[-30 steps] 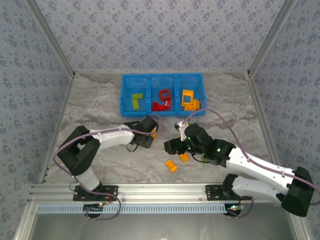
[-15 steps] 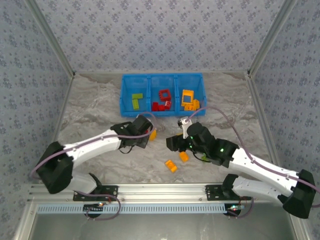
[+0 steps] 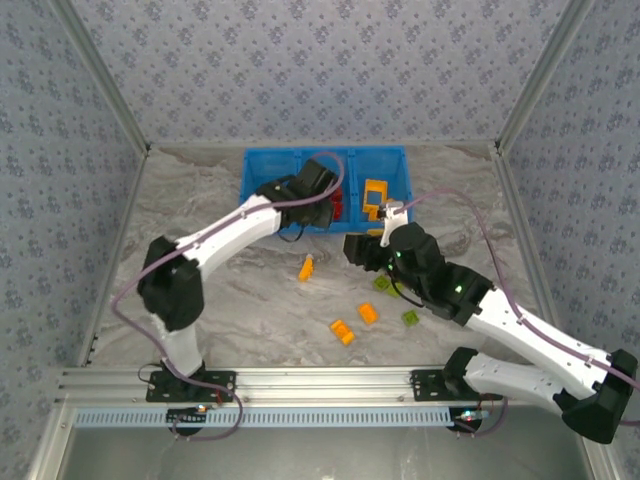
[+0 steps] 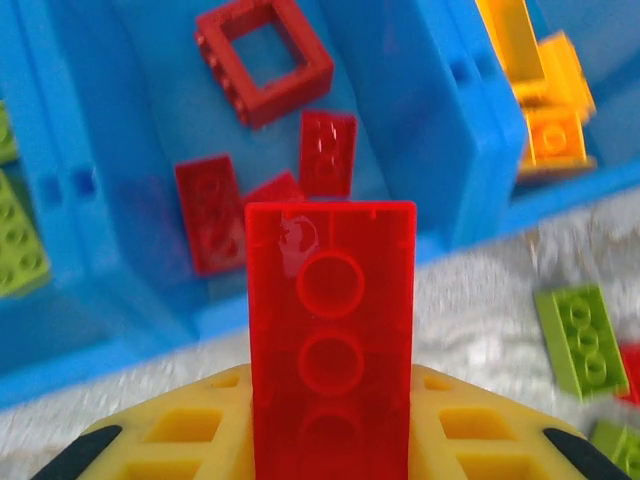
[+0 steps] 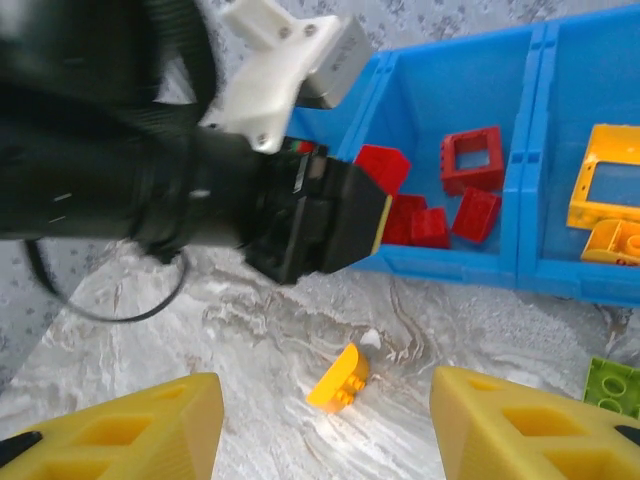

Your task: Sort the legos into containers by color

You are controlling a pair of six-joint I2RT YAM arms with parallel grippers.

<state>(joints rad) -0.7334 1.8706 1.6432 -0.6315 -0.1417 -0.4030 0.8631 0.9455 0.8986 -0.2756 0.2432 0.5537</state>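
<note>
My left gripper (image 4: 330, 405) is shut on a red lego (image 4: 330, 320) and hovers at the near wall of the blue bin's (image 3: 325, 152) middle container. In that container lie a red frame (image 4: 264, 58) and flat red legos (image 4: 328, 150). In the top view the left gripper (image 3: 328, 196) sits over that compartment. My right gripper (image 5: 325, 440) stands open above the table, with an orange rounded lego (image 5: 340, 378) lying on the table between its fingers. Green legos (image 3: 272, 200) fill the left container and orange ones (image 3: 376, 195) the right.
Loose on the table are orange legos (image 3: 306, 268) (image 3: 368, 313) (image 3: 343, 331) and green ones (image 3: 383, 284) (image 3: 410, 318). The left arm's black wrist (image 5: 200, 190) crosses just ahead of the right gripper. Patterned walls close in the table's sides.
The left arm swung from the table's middle up to the bin's middle compartment, carrying the red lego. The right gripper shifted back and right, uncovering green legos.
</note>
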